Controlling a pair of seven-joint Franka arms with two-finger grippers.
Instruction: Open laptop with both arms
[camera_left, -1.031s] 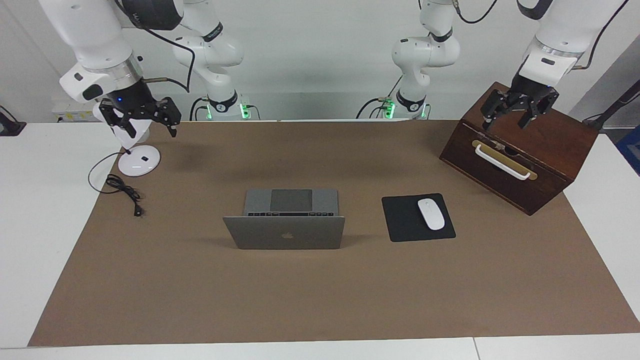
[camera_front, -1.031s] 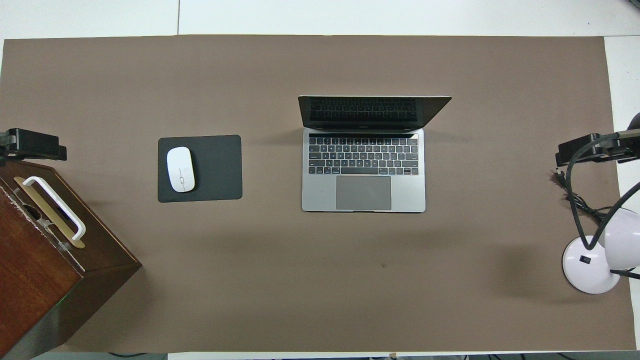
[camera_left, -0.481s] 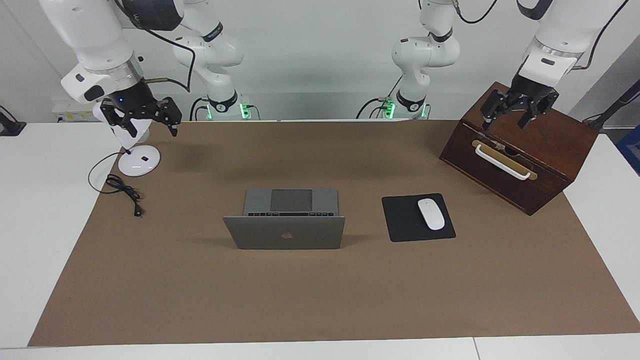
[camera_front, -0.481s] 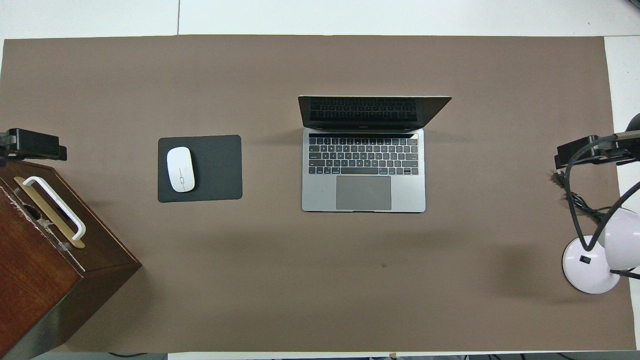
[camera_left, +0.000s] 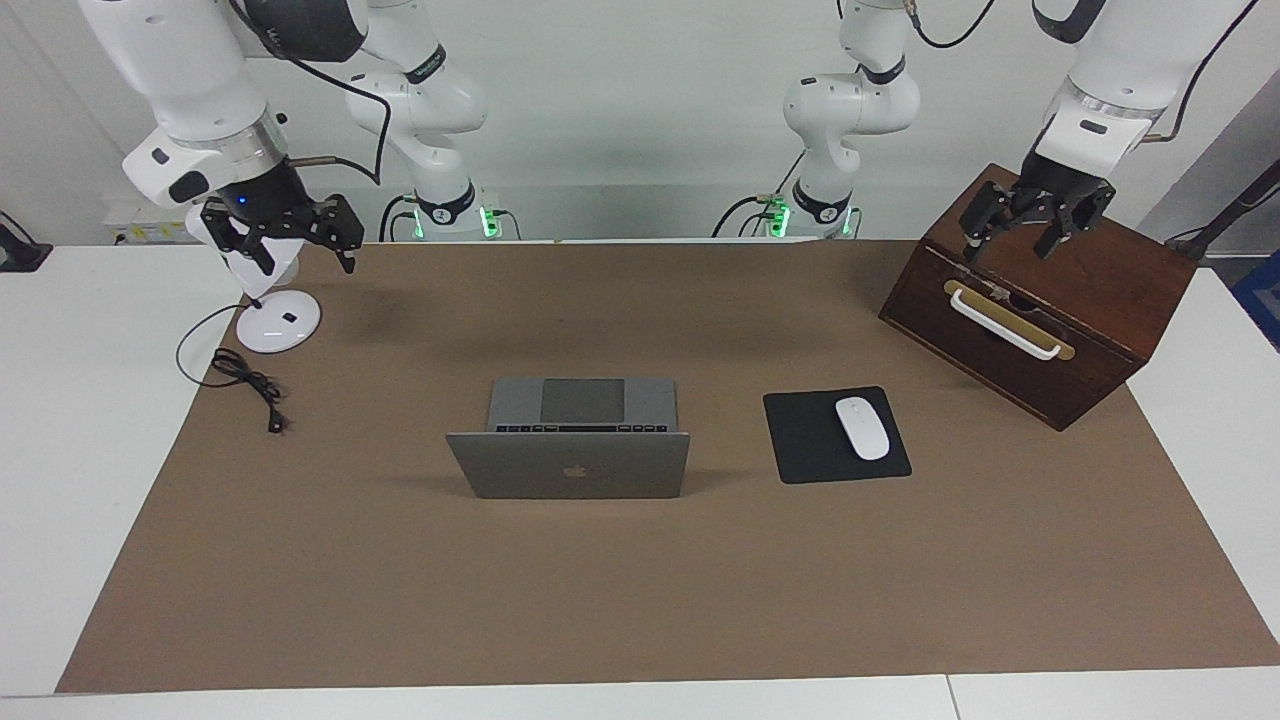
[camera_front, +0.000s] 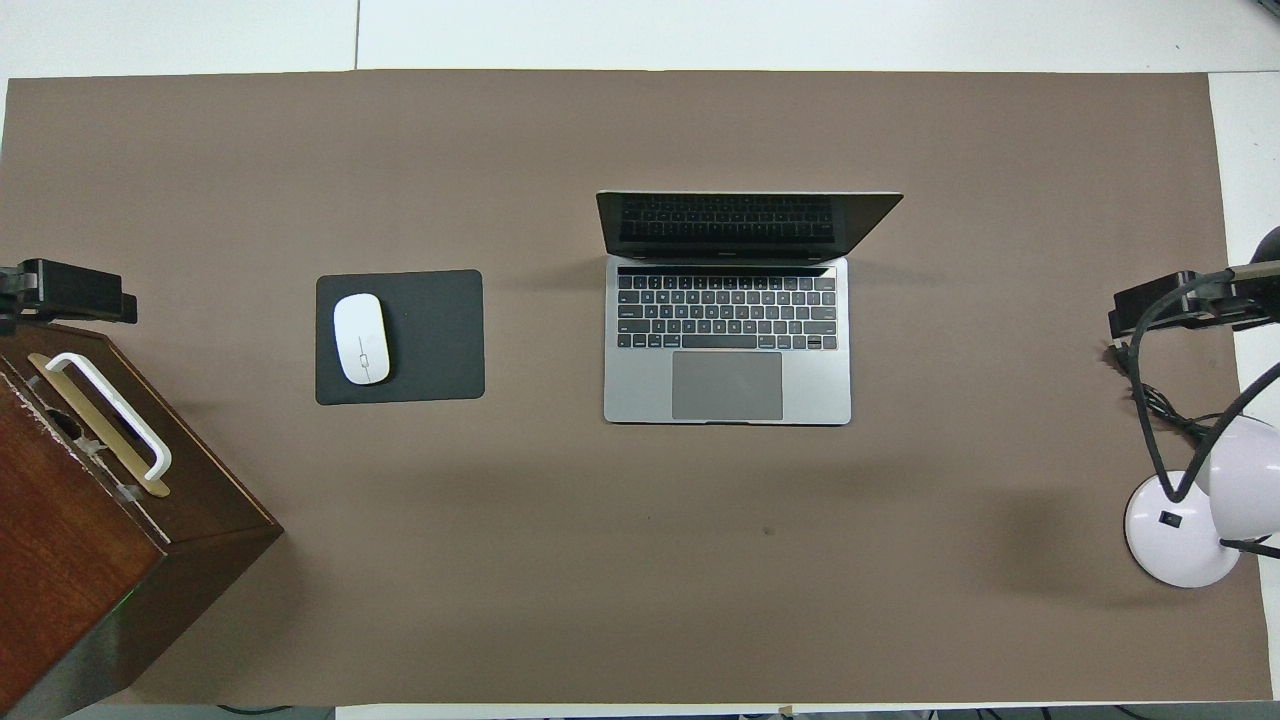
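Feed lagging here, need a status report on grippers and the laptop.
Left gripper open over dark wooden box. Right gripper open over white desk lamp. Silver-grey metal laptop open, untouched. Nothing in the way.

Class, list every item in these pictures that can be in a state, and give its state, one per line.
laptop: open, lid up, screen dark
wooden box: drawer shut
desk lamp: cable unplugged, lying on the mat
mouse: resting on the mouse pad
left hand: open, over the wooden box
right hand: open, over the desk lamp

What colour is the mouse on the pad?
White; the mouse shows best in the overhead view, on the black pad.
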